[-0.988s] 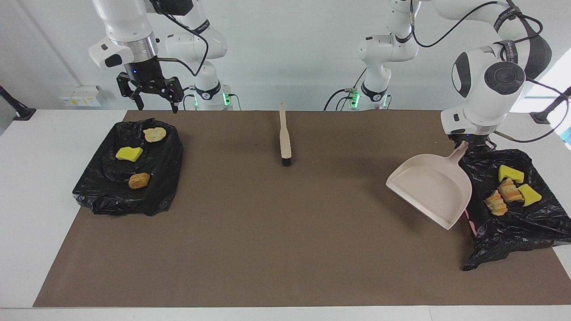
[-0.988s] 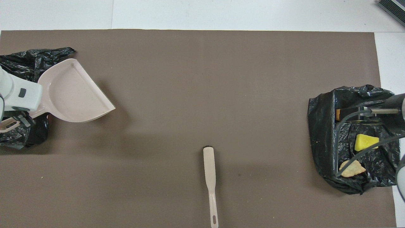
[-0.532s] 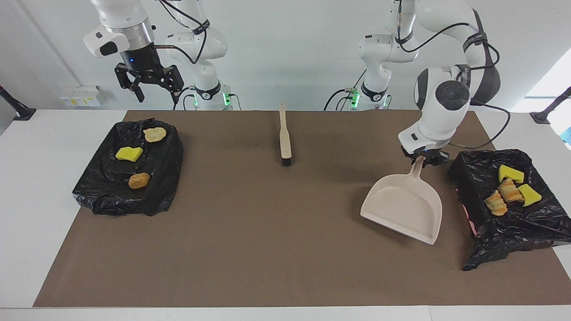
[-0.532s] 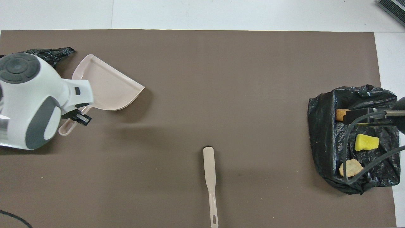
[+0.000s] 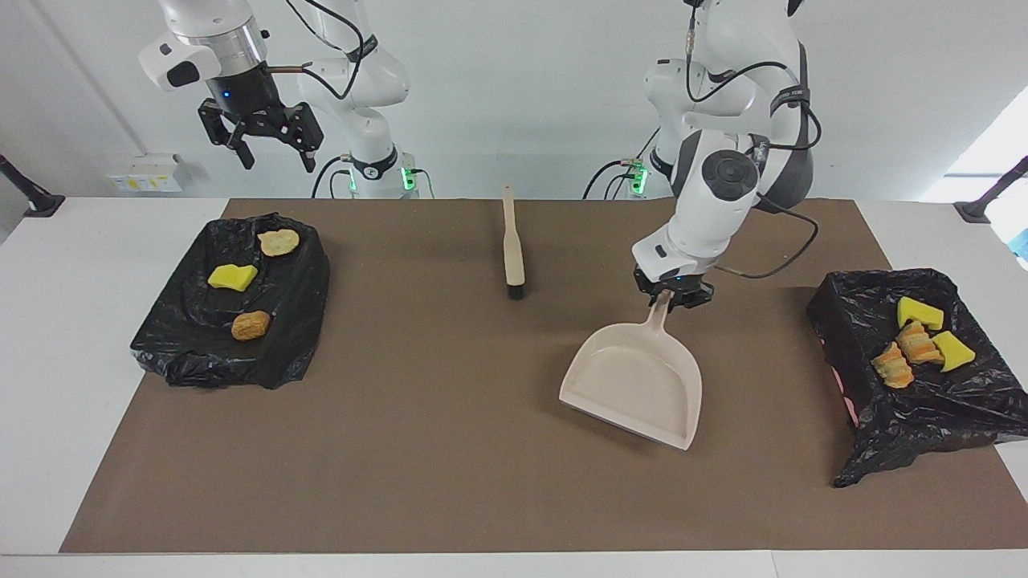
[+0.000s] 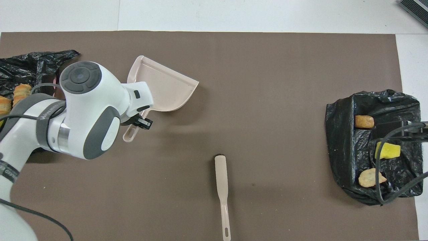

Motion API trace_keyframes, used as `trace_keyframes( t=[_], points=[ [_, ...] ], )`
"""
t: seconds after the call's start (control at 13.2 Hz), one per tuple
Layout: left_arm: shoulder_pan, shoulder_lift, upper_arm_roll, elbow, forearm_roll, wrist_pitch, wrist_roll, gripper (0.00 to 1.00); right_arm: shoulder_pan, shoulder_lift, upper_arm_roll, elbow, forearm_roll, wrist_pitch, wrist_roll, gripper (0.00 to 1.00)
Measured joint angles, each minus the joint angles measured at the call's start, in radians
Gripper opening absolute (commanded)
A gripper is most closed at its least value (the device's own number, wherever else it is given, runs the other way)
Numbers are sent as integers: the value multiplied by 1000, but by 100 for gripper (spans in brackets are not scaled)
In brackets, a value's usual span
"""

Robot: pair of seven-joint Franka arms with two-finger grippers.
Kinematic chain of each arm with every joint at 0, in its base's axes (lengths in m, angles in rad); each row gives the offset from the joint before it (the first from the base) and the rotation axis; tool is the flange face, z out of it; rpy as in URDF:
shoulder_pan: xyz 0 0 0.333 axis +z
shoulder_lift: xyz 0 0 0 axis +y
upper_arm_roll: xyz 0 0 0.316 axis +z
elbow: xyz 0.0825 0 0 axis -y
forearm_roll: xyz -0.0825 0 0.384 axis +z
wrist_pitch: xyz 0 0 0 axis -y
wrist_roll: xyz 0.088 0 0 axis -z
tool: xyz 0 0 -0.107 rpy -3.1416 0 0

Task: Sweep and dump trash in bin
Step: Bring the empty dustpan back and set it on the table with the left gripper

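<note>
Facing view: the left gripper (image 5: 671,295) pinches the handle of a beige plastic dustpan (image 5: 634,383) and holds it over the brown table mat (image 5: 450,449), pan mouth tilted down and away from the robots. The pan hangs between a beige-handled brush with black bristles (image 5: 511,243), which lies flat on the mat nearer the robots, and a black-bag-lined bin (image 5: 907,417) at the left arm's end of the table. In that bin sit two yellow sponge pieces (image 5: 919,312) and two tan-orange bread-like chunks (image 5: 893,365), close together. Well apart from the dustpan, at the right arm's end, a second black-bag-lined bin (image 5: 201,353) holds one yellow sponge piece (image 5: 232,277), a pale flat chunk (image 5: 279,242) and a brown round chunk (image 5: 250,325). The right gripper (image 5: 273,160) waits in the air above that bin's edge, its black fingers spread and holding nothing.

Overhead view: the left arm's white wrist covers much of the dustpan's handle, and the left gripper (image 6: 142,121) shows clamped on it just short of the handle's looped end. The dustpan (image 6: 167,90) is empty. The brush (image 6: 222,190) lies closer to the robots than the dustpan, handle pointing toward them. The bin at the left arm's end (image 6: 30,65) is partly hidden by the arm, with bread chunks (image 6: 20,92) showing. The bin at the right arm's end (image 6: 347,150) shows its three pieces under the right arm's cables.
</note>
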Motion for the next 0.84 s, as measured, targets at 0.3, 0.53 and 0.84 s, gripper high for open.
trace_keyframes(
  t=[0.3,0.53,0.84],
  points=[
    [-138,107,0,126,-43,0,-181,0,0,0,-3,0,-2,-2,0,100],
    [-194,159,0,200,-84,-3,-375,0,0,0,-4,0,-2,-2,0,100],
    [-250,284,3,327,-87,-1,-544,0,-1,-1,-13,1,-2,-32,0,100]
  ],
)
